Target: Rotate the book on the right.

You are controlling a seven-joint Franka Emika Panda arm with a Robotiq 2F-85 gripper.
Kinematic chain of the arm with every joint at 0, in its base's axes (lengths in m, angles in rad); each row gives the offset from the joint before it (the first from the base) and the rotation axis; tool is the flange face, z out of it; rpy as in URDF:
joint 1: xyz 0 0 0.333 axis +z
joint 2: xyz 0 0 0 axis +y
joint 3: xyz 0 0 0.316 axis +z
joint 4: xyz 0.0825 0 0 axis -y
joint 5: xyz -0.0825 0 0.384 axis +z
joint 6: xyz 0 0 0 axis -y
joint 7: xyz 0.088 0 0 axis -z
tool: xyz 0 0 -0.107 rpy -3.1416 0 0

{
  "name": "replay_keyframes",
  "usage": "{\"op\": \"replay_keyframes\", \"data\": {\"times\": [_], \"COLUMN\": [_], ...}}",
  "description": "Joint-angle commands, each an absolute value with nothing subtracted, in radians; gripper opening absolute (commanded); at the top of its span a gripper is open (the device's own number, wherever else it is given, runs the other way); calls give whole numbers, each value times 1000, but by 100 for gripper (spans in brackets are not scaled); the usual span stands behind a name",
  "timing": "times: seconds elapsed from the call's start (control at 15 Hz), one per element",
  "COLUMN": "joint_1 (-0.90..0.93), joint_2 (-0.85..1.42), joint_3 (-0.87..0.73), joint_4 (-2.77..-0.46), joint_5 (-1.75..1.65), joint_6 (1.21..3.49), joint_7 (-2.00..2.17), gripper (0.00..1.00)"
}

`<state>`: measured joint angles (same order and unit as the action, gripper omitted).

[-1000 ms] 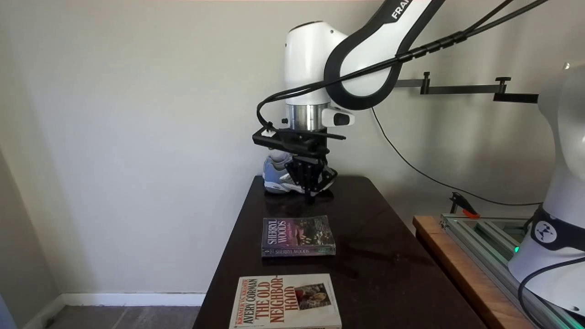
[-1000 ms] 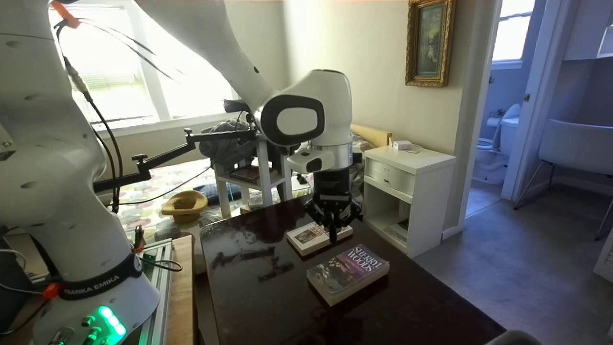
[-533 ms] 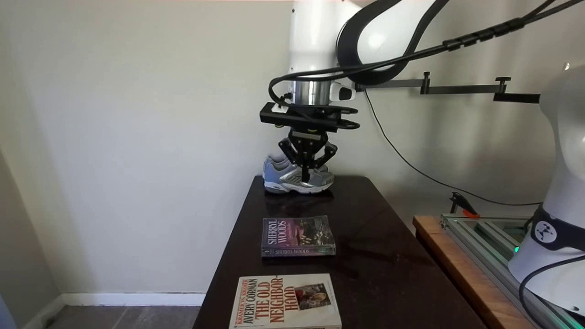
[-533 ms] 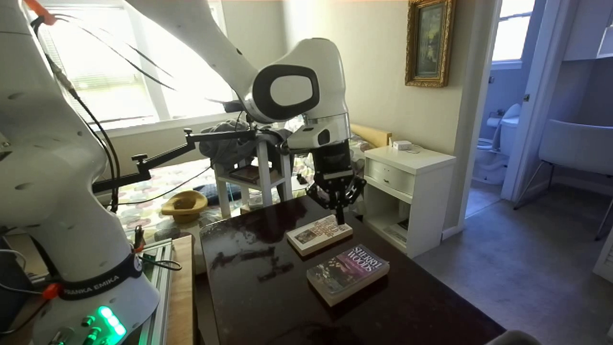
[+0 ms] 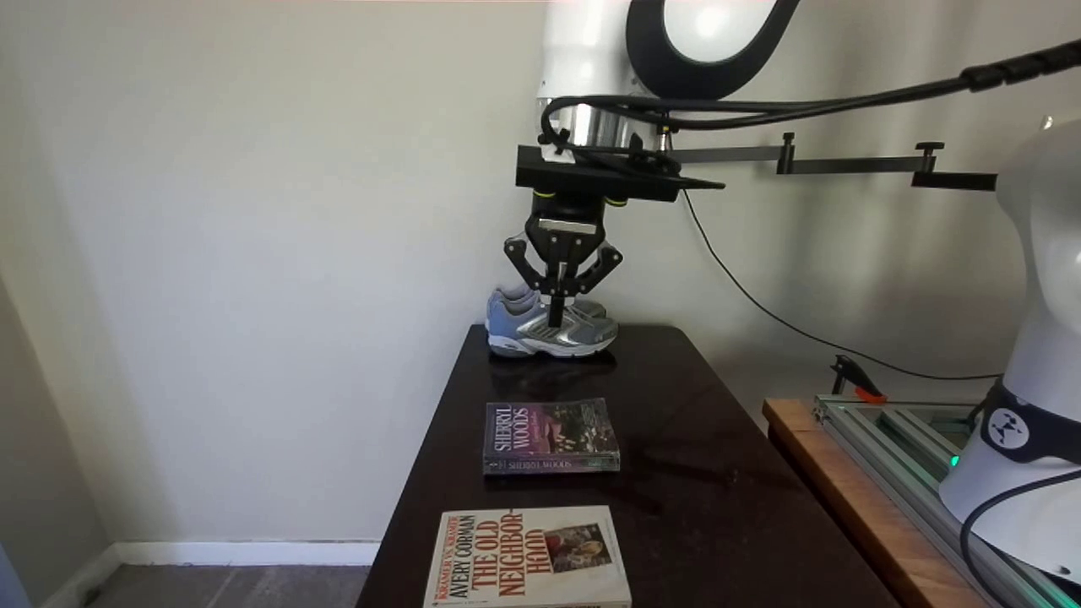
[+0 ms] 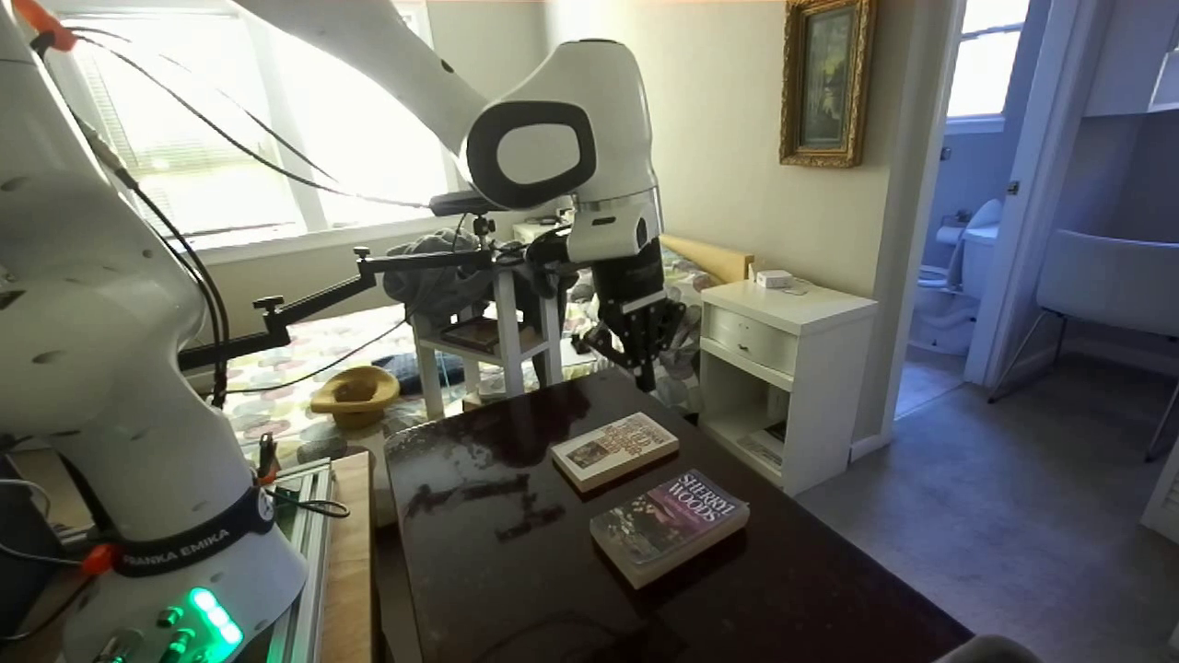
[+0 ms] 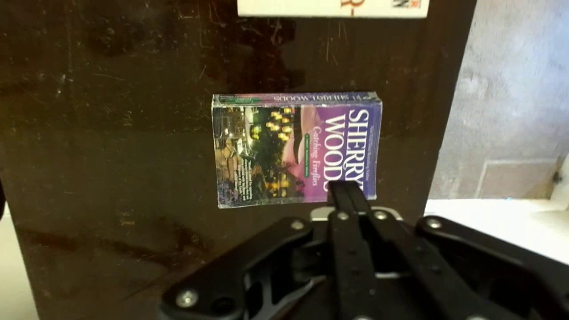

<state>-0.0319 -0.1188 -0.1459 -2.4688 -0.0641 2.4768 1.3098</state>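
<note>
Black two-finger gripper [image 5: 556,323], closed, empty, above purple oblong paperback [image 5: 551,435]. From here, the book's long axis crosses the dark table [image 5: 692,523].

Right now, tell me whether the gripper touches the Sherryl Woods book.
Apart: in an exterior view, tabletop shows between the gripper and the Sherryl Woods book.
</note>
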Motion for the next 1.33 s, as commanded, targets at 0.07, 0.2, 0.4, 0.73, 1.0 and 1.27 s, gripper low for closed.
{"op": "replay_keyframes", "data": {"times": [0.07,0.2,0.4,0.73,1.0,1.27], "joint_1": [-45,-60,-78,-85,-85,-84], "joint_2": [-170,-169,-167,-154,-135,-130], "joint_3": [-128,-116,-100,-76,-56,-44], "joint_4": [-2474,-2467,-2457,-2443,-2424,-2416], "joint_5": [56,18,-25,-45,-63,-98], "joint_6": [2367,2324,2292,2284,2248,2235], "joint_7": [996,927,849,746,734,737], "gripper": [0,0,0,0,0,0]}}
